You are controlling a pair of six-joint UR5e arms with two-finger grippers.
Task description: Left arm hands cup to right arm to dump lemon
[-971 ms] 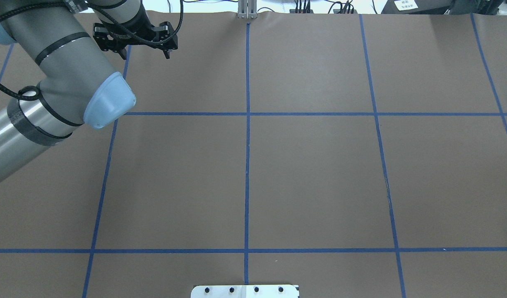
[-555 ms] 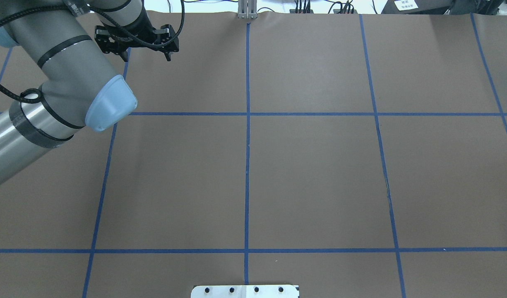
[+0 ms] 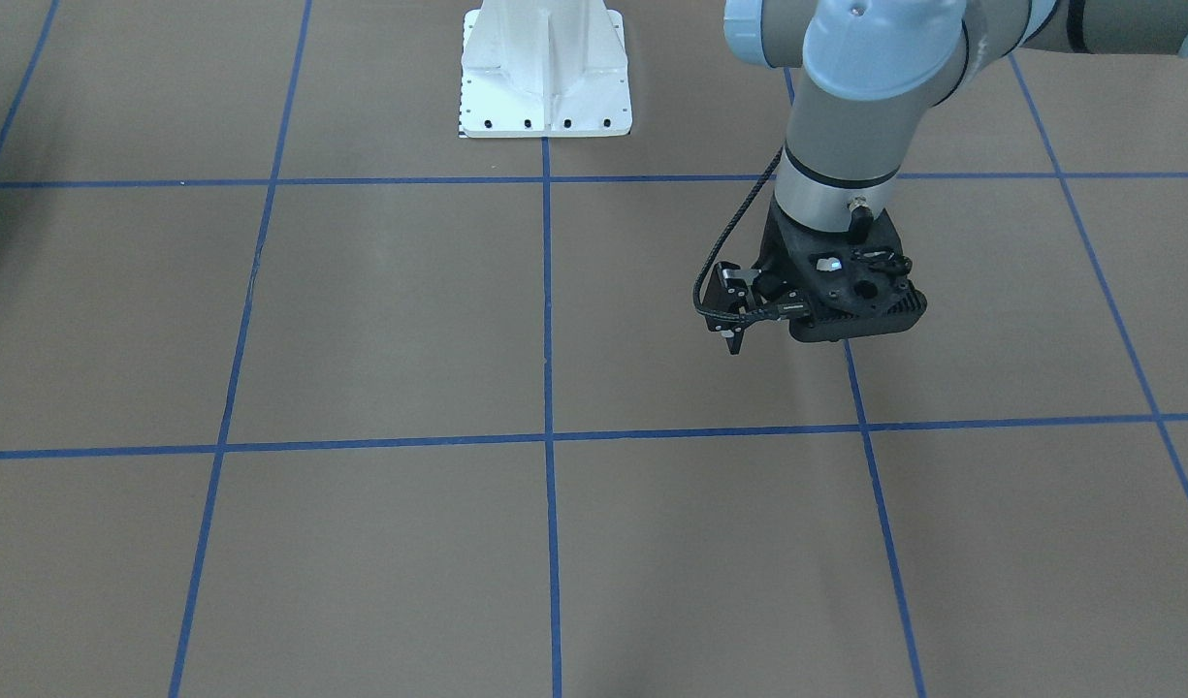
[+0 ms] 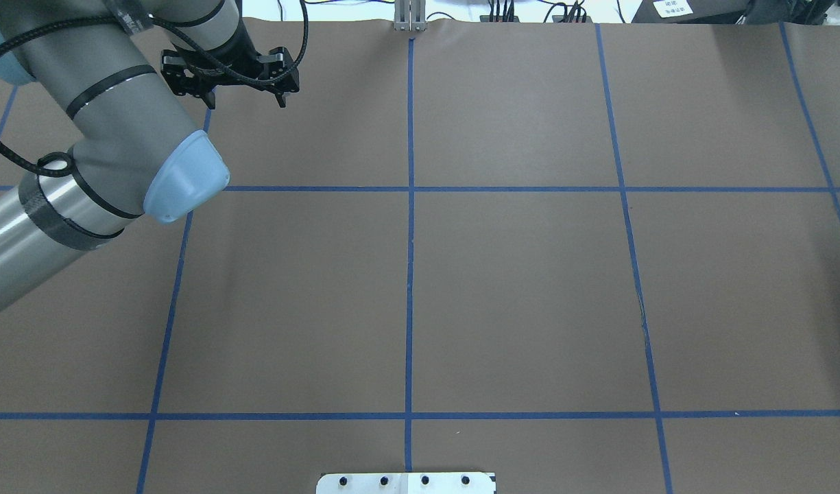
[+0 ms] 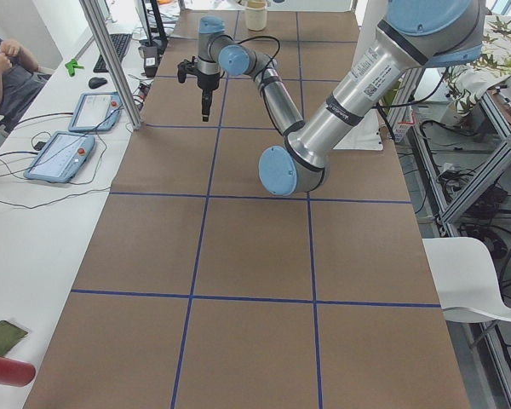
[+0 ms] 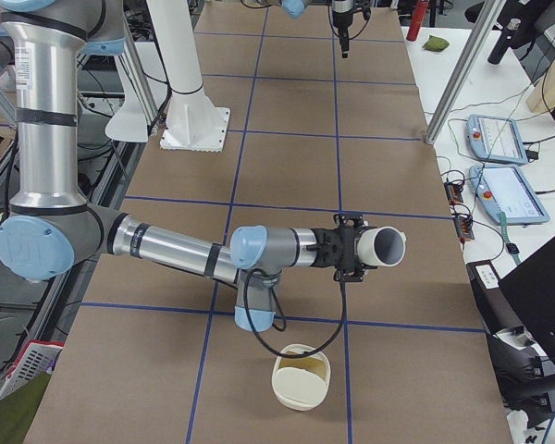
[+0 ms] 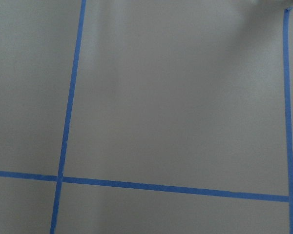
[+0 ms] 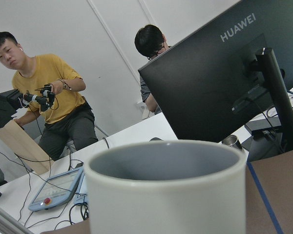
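Observation:
The cup (image 6: 387, 244), an off-white mug, hangs on its side above the table at the tip of my right arm, mouth turned toward the operators' edge. Behind it sits my right gripper (image 6: 354, 248); its fingers hold the cup. In the right wrist view the cup (image 8: 166, 190) fills the lower frame and its grey inside shows nothing. The lemon shows in no view. My left gripper (image 4: 245, 103) points down over the far left of the table, open and empty, and one finger shows beside its bracket in the front-facing view (image 3: 795, 337).
A cream container (image 6: 302, 377) stands on the table below and before the right arm's elbow. The white robot base (image 3: 545, 97) is at the table's near middle. Two people sit beyond the operators' edge beside a monitor (image 8: 224, 73) and tablets (image 6: 495, 139).
The left arm has shifted slightly to the right and a little back toward the robot. Its gripper keeps the same spread.

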